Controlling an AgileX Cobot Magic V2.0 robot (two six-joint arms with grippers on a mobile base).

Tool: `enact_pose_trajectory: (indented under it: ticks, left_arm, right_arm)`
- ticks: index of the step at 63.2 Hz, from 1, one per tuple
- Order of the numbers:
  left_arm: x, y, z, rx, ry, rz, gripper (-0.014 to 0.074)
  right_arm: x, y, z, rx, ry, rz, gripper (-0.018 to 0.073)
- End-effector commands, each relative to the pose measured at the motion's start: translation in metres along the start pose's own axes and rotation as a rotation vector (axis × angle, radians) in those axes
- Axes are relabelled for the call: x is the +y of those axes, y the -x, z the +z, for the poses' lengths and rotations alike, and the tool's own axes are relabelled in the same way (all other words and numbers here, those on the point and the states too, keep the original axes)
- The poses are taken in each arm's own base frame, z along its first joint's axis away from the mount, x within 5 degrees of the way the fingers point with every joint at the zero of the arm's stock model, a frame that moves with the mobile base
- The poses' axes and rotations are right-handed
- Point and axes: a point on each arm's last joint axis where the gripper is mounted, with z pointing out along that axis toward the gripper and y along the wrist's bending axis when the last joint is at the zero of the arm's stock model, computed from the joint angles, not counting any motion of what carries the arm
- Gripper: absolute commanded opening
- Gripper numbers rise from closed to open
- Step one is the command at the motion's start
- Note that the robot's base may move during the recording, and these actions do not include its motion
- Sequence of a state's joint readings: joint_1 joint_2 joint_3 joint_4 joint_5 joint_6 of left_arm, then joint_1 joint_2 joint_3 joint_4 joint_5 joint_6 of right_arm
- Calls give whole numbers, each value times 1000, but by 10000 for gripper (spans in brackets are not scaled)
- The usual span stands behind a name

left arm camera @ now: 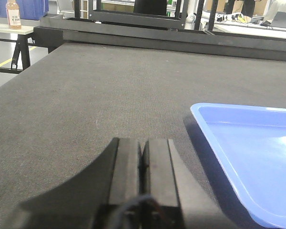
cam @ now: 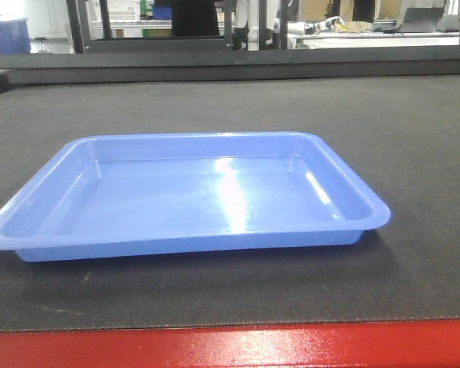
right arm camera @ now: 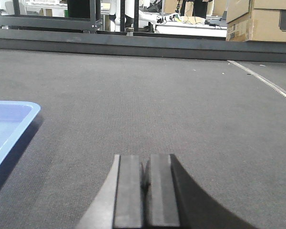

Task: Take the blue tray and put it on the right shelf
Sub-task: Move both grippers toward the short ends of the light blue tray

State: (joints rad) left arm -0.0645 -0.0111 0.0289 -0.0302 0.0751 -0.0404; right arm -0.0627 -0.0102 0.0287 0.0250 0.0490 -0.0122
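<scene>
The blue tray [cam: 188, 195] lies flat and empty on the dark mat, close to the red front edge, in the front view. In the left wrist view the tray [left arm camera: 250, 152] is at the lower right, and my left gripper [left arm camera: 143, 143] hovers over the mat to its left, shut with nothing in it. The right wrist view shows a corner of the tray [right arm camera: 7, 124] at the left edge; my right gripper [right arm camera: 146, 160] is to its right, shut and empty. The right shelf is out of view.
The dark mat [cam: 383, 130] tops a red-framed table [cam: 238, 349]. A black frame rack [cam: 157, 34] and cluttered benches stand behind. A bottle [left arm camera: 13, 14] sits on a side bench at far left. Cardboard boxes [right arm camera: 260, 19] are at far right.
</scene>
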Motion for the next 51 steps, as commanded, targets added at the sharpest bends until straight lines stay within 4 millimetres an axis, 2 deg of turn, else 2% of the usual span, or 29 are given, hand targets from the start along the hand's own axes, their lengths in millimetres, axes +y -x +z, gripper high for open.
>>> enact_pose_trajectory:
  ticks: [1, 25, 41, 51]
  left_arm:
    - [0, -2, 0, -71, -4, -13, -48]
    - [0, -1, 0, -82, -5, -13, -48]
    - [0, 0, 0, -93, -5, -15, -48]
    - [0, 12, -2, -210, -10, -16, -48]
  right_arm:
    - [0, 17, -3, -136, 1, -9, 59]
    - [0, 17, -3, -136, 1, -9, 59]
    - [0, 23, -4, -196, 0, -9, 59]
    - [-1, 32, -6, -279, -1, 70, 59]
